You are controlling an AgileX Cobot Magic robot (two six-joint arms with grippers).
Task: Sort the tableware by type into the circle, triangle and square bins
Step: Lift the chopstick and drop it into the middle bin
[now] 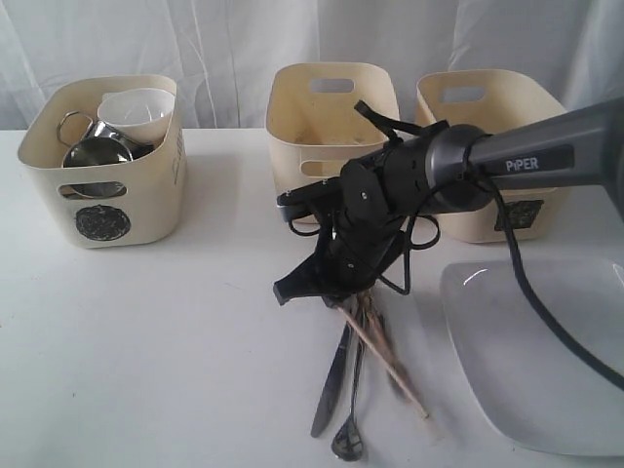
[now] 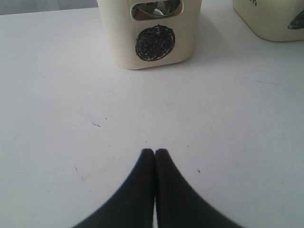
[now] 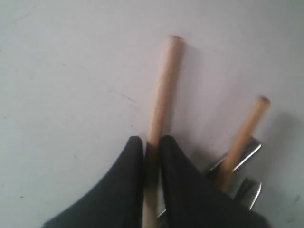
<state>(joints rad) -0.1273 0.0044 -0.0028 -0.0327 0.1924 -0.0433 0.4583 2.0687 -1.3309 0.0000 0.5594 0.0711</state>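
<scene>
My right gripper is shut on one wooden chopstick that sticks out past the fingertips. The second chopstick lies beside it across steel cutlery. In the exterior view the right gripper points down at the pile of chopsticks, a steel knife and other cutlery. The circle bin at the left holds steel mugs and a small white bowl. My left gripper is shut on nothing above bare table, facing the circle bin.
Two more cream bins stand at the back, one in the middle and one at the right; the arm hides the middle one's front mark. A large white plate lies at the front right, close to the cutlery pile.
</scene>
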